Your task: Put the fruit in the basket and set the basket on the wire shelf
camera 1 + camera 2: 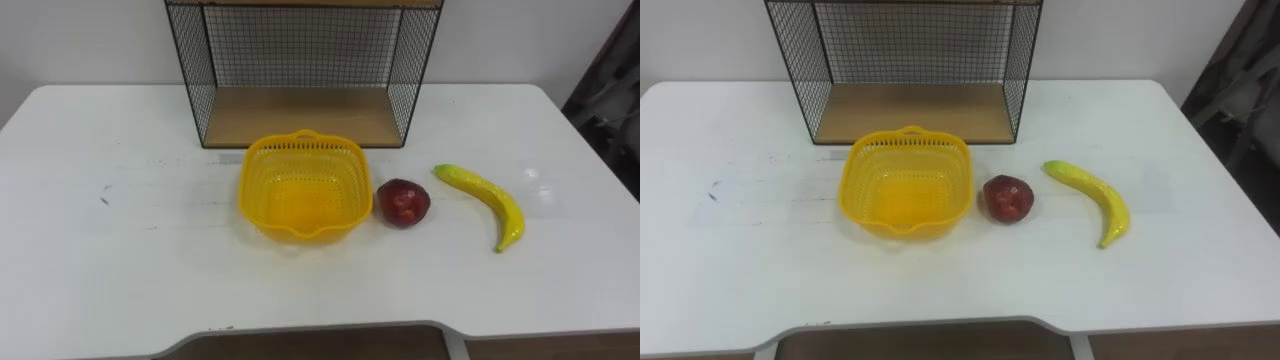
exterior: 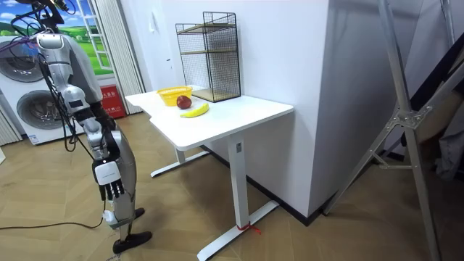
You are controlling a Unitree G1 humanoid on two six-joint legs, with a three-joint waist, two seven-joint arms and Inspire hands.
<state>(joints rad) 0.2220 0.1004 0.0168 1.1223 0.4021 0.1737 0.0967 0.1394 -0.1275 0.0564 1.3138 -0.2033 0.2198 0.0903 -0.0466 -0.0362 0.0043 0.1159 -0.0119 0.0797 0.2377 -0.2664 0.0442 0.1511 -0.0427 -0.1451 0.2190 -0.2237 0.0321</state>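
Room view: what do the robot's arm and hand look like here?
The right arm, on the side nearer the camera, is made of light grey segments with black joints, and dark cables loop beside it. The right hand has a white boxy palm and slim dark fingers. Finer markings are too small to tell.

Top of the black wire shelf with a wooden base board (image 1: 300, 115) is cut off by the eye views' upper edge. The white table (image 1: 100, 250) has its near corners cropped. In the room view the dark red apple (image 2: 183, 101) and the yellow curved banana (image 2: 194, 110) are too small for detail.
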